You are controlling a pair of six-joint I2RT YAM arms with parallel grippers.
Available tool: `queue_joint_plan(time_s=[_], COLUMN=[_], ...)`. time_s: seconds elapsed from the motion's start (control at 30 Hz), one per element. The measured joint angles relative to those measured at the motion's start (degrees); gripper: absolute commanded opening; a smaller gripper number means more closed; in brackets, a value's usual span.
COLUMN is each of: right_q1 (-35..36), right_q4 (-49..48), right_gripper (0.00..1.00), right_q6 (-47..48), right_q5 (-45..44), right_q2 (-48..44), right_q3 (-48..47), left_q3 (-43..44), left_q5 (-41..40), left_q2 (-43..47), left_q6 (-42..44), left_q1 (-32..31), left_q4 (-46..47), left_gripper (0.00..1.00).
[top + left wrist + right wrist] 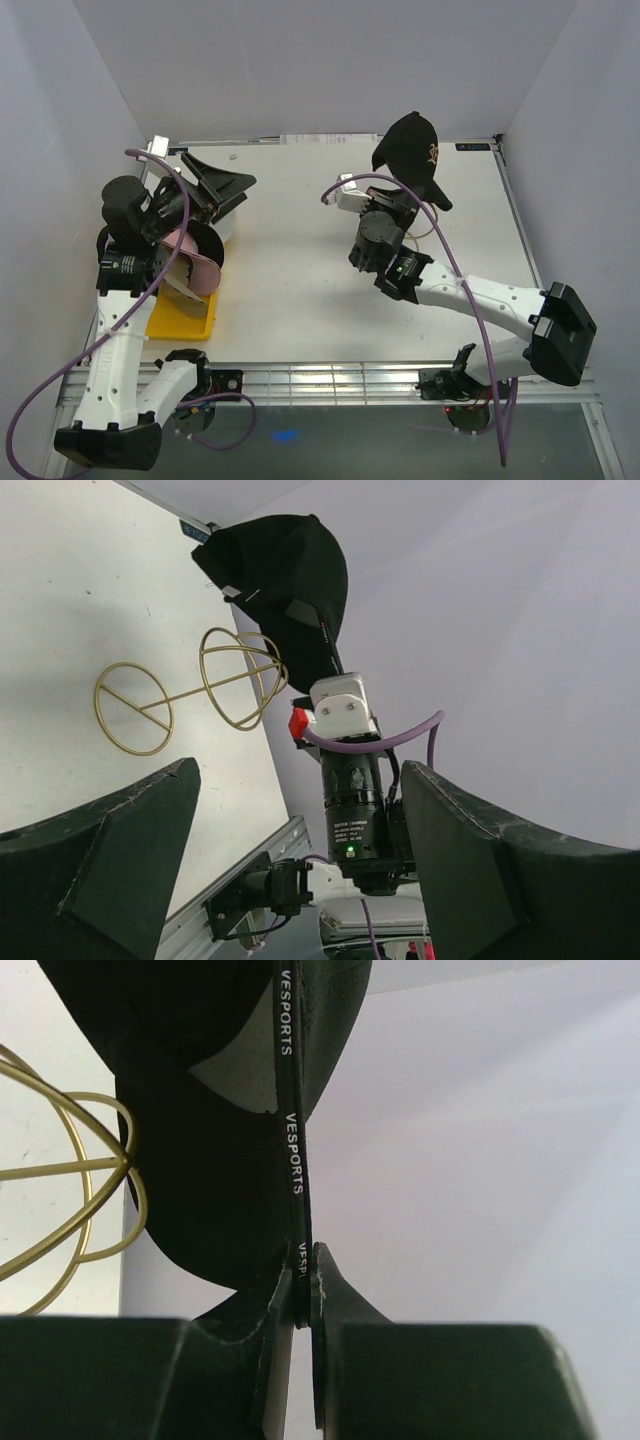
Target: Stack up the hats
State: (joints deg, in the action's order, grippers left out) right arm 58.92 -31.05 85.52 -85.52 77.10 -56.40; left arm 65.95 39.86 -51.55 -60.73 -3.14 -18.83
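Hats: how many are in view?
4: a gold-marked black hat held by the right gripper; a second black hat, a white hat and a pink hat piled by the left arm, which may hide more.

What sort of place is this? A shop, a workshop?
Probably a robotics lab test cell: a white table boxed in by plain panels, a left arm and right arm bolted to a metal rail, a black cap pinched in the right gripper.
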Motion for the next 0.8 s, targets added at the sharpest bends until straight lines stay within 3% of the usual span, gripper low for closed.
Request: queue_joint_plan(time_s=[0.8], right_q1=[3.0], right_q4=[0.7], right_gripper=[0.08], right_q6=[-3.8], right_q5=[0.1], right_q2=[-0.2], right_q3=[12.2], left_q3=[-3.0], left_q5=[0.0], left_q2=[-0.5], left_q6=[1.7], left_q1=[0.0], left_q4=[0.0], left_gripper=[0.91])
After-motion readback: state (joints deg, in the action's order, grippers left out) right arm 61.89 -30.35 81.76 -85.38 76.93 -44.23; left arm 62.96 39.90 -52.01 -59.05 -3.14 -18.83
